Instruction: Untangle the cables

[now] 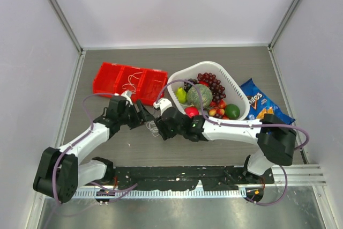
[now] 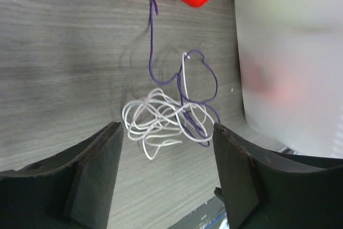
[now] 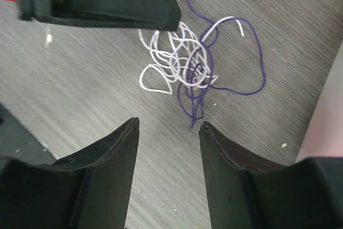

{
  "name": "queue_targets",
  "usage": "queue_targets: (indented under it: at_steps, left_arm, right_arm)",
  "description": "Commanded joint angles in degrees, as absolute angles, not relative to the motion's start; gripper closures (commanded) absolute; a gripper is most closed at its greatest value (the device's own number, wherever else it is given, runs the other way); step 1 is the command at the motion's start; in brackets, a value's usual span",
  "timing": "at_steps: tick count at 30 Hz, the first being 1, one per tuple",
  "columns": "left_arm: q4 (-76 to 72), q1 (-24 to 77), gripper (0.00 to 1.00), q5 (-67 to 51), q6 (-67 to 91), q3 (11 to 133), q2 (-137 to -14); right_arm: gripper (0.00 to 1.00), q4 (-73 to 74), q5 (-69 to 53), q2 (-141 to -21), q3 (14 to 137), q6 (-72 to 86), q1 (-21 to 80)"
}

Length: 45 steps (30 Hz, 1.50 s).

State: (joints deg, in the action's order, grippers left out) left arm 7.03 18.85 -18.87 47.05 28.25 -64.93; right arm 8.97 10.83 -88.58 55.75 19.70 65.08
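Two cables: white cord (image 2: 155, 116) and purple cord (image 2: 150, 46), snarled in one small clump on the table (image 1: 134, 151), just near of the red tray (image 1: 107, 73) and left of the basket (image 1: 234, 87).
Left gripper (image 2: 166, 132): fingers spread wide, nothing held, clump framed between them.
Right gripper (image 3: 169, 123): released too, poised near the purple tail.
Why both crowd in: probably one to pin, one to pull.
Loose strand: the purple end trails far toward the tray, likely the easiest to draw.

arms (image 1: 88, 136) wht, blk joints (image 1: 276, 143) | purple hoses (image 1: 54, 167) | L tool (image 2: 166, 132) blk | R tool (image 3: 170, 124) blk
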Motion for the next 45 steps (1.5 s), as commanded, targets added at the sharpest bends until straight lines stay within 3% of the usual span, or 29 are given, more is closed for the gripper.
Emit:
queue_targets:
  at_steps: [1,5,12,18,24,27,30,35,45]
  left_arm:
    - [0.53,18.81,0.35,-15.12,45.08,28.56,-67.58]
    - [-3.59,19.25,0.45,-16.61,46.58,28.04,-71.80]
    - [-5.97,20.65,0.42,-14.86,47.46,23.30,-69.00]
    - [-5.63,21.62,0.63,-13.71,48.60,22.50,-69.08]
    - [-5.63,23.38,0.69,-11.96,48.87,22.67,-68.73]
    - [-4.58,23.90,0.86,-10.82,48.87,23.03,-68.64]
    - [-1.16,24.69,1.00,-9.15,48.52,24.43,-66.28]
    - [7.63,24.79,1.00,-6.68,47.55,27.68,-56.10]
    - [25.04,24.70,1.00,7.29,37.98,44.37,-32.09]
  right_arm:
    - [0.46,7.39,15.56,-90.96,58.80,17.49,64.95]
    - [0.46,3.26,12.57,-92.55,57.92,18.02,64.87]
    - [0.46,0.35,12.13,-94.74,56.16,19.16,64.86]
    - [0.49,-1.76,13.79,-97.29,56.60,19.69,64.78]
    - [0.55,-2.64,14.06,-99.40,56.86,20.04,64.69]
    - [0.60,-2.81,13.97,-100.89,57.39,20.21,64.60]
    - [0.72,-3.25,13.36,-101.51,57.57,20.30,64.60]
    - [0.99,-3.60,13.71,-102.57,57.22,20.13,64.25]
    - [0.99,-4.66,13.97,-99.67,52.83,21.27,64.07]
